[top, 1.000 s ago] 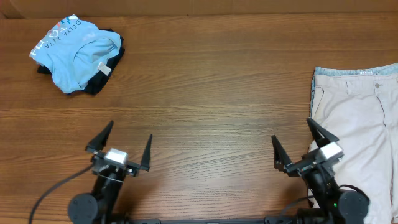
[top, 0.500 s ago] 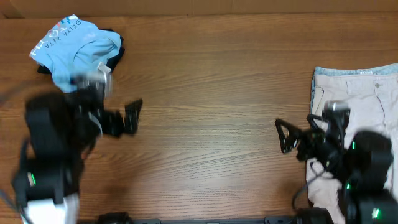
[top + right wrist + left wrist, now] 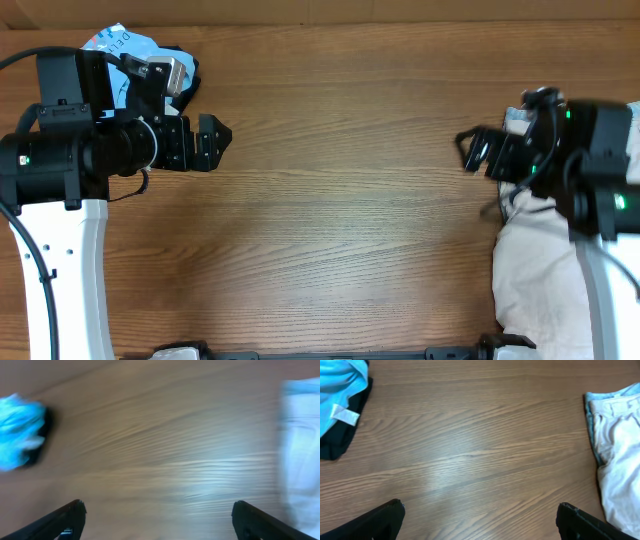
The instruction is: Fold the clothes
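The beige shorts (image 3: 530, 270) lie at the table's right edge, and my right arm covers their waistband. In the left wrist view the shorts (image 3: 620, 450) show a light-blue denim edge (image 3: 590, 405) beneath them. A sky-blue printed tee (image 3: 112, 42) lies on a dark garment (image 3: 178, 52) at the back left, partly hidden by my left arm. My left gripper (image 3: 218, 143) is open just right of that pile, pointing right, with nothing in it. My right gripper (image 3: 465, 150) is open just left of the shorts, pointing left, over bare wood.
Bare brown wood (image 3: 340, 220) lies between the two arms. The left wrist view shows the tee (image 3: 335, 390) and the dark garment (image 3: 340, 440) at its left edge. The blurred right wrist view shows the tee (image 3: 17, 430) on the left and the shorts (image 3: 300, 460) on the right.
Both arms have swung up from the front edge toward the back. The left gripper is now beside the tee pile, the right one by the shorts' waistband.
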Action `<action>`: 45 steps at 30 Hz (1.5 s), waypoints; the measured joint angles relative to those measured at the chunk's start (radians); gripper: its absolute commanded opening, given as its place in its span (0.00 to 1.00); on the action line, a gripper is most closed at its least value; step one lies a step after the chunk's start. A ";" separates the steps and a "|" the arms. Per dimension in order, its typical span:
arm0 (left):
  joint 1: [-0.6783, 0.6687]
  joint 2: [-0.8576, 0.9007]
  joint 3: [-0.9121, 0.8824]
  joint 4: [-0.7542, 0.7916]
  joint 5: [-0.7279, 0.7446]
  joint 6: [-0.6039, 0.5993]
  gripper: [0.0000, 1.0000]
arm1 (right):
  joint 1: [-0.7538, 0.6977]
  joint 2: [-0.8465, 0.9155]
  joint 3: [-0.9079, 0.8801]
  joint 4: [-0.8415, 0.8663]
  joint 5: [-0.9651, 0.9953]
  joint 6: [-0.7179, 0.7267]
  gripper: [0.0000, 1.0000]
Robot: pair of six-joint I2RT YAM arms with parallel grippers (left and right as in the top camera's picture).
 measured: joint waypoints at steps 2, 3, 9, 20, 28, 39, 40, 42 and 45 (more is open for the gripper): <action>0.000 0.000 0.001 0.001 0.009 -0.011 0.97 | -0.042 0.093 0.000 0.046 0.075 0.037 0.73; 0.000 0.000 0.001 0.000 0.012 -0.019 0.94 | -0.058 0.134 0.000 0.075 0.096 0.044 0.70; 0.000 0.000 0.002 0.000 0.024 -0.037 1.00 | -0.129 0.409 0.000 0.297 0.183 0.105 0.65; 0.000 0.000 0.002 0.006 0.024 -0.040 1.00 | -0.132 0.678 0.000 0.431 0.285 0.109 0.66; 0.000 0.001 0.002 0.020 0.024 -0.040 1.00 | -0.134 0.731 0.001 0.414 0.361 0.108 0.24; 0.000 0.001 0.002 0.020 0.024 -0.040 1.00 | -0.171 0.676 0.016 0.372 0.392 0.105 0.12; 0.000 0.001 0.002 0.020 0.024 -0.040 1.00 | -0.185 0.654 0.019 0.364 0.393 0.105 0.31; 0.000 0.001 0.002 0.019 0.024 -0.040 1.00 | -0.204 0.625 0.031 0.345 0.394 0.105 0.23; 0.000 0.001 0.002 0.018 0.024 -0.040 1.00 | -0.245 0.562 0.068 0.320 0.383 0.093 0.04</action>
